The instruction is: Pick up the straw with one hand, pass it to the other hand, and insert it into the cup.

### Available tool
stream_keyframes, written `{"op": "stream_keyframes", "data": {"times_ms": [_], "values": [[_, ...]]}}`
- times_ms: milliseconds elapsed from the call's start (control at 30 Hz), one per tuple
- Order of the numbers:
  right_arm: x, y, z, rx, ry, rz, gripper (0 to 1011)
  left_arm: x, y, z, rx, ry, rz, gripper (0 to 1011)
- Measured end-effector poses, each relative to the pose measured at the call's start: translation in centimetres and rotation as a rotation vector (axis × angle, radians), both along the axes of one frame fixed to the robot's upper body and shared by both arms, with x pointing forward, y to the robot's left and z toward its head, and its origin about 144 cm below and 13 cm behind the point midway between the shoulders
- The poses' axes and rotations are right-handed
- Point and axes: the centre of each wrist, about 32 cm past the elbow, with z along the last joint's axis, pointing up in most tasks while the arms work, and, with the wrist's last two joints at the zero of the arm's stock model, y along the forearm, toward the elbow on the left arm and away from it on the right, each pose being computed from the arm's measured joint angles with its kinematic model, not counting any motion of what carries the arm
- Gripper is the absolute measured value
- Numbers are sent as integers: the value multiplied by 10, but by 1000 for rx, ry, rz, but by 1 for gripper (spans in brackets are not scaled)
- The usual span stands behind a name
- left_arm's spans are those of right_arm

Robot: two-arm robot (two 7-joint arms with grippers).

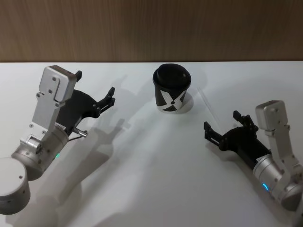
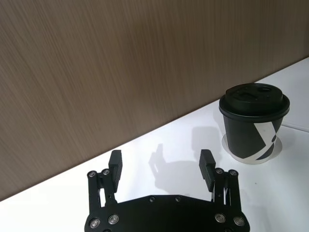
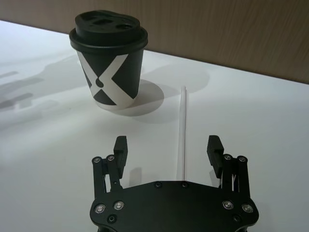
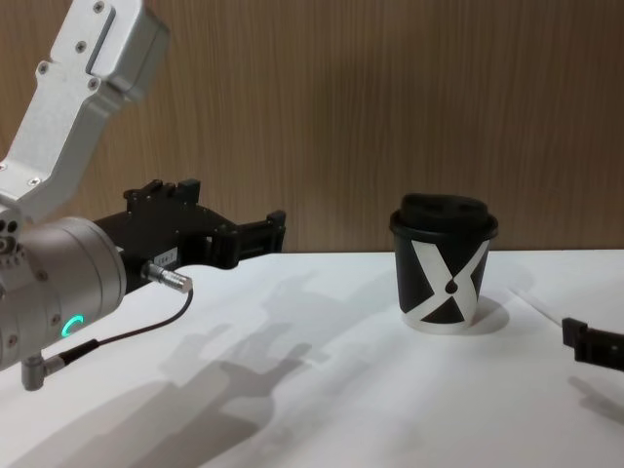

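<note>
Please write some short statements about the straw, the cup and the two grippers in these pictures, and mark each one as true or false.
1. The straw lies flat on the table, beside the cup. True.
2. The cup has no lid. False: a black lid sits on it.
3. The right gripper is holding the straw. False: its fingers are open and empty, and the straw lies loose on the table.
4. The left gripper is open and holds nothing. True.
5. The cup lies on its side. False: it stands upright.
</note>
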Motion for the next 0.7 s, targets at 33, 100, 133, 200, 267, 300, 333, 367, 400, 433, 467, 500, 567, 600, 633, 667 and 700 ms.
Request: {"op": "stream_keyframes", "data": {"times_ms": [33, 100, 133, 200, 267, 300, 333, 367, 400, 433, 467, 500, 567, 600, 633, 667, 700], "values": [[0, -1, -2, -4, 4, 2, 1001, 0, 0, 0, 0, 0, 0, 1003], [0, -2, -3, -8, 8, 3, 1001, 0, 0, 0, 0, 0, 0, 1003], [0, -4, -4, -12, 10, 5, 1001, 0, 0, 0, 0, 0, 0, 1003], [0, -5, -6, -15, 12, 7, 1001, 0, 0, 0, 0, 0, 0, 1002], [-1, -6, -7, -20, 14, 9, 1001, 0, 0, 0, 0, 0, 0, 1003], [-1, -6, -8, -22, 14, 11, 1001, 0, 0, 0, 0, 0, 0, 1003], [-1, -7, -9, -24, 15, 12, 1001, 0, 0, 0, 0, 0, 0, 1003], [-1, -7, -10, -25, 15, 12, 1001, 0, 0, 0, 0, 0, 0, 1003], [-1, -8, -10, -26, 15, 13, 1001, 0, 0, 0, 0, 0, 0, 1003], [-1, -8, -10, -27, 16, 13, 1001, 0, 0, 0, 0, 0, 0, 1003], [-1, -9, -11, -30, 14, 14, 1001, 0, 0, 0, 0, 0, 0, 1003], [-1, -9, -11, -31, 13, 15, 1001, 0, 0, 0, 0, 0, 0, 1003], [-1, -10, -12, -33, 12, 16, 1001, 0, 0, 0, 0, 0, 0, 1003], [-1, -10, -13, -35, 12, 17, 1001, 0, 0, 0, 0, 0, 0, 1003], [-2, -10, -13, -36, 11, 17, 1001, 0, 0, 0, 0, 0, 0, 1003], [-2, -11, -13, -37, 10, 18, 1001, 0, 0, 0, 0, 0, 0, 1003], [-2, -11, -14, -39, 10, 19, 1001, 0, 0, 0, 0, 0, 0, 1003]]}}
